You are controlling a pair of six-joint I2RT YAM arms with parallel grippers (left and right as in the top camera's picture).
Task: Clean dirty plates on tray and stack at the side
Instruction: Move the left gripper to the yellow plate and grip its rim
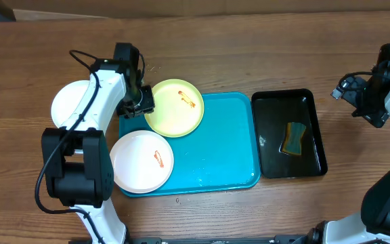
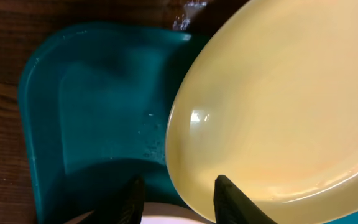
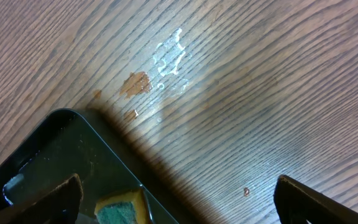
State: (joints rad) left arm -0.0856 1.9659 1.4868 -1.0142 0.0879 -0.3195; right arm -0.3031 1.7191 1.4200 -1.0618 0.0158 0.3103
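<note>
Left jaws stand apart astride the yellow-green plate [image 1: 174, 107] rim at the tray [image 1: 222, 149]'s far-left corner; only the left wrist view shows that gap. Right jaws gape wide beyond the tray's right end, where their own view catches a wet patch [image 3: 169, 53] on the counter [image 1: 249, 54]. A smeared white plate [image 1: 141, 161] overlaps the tray's near-left corner.
</note>
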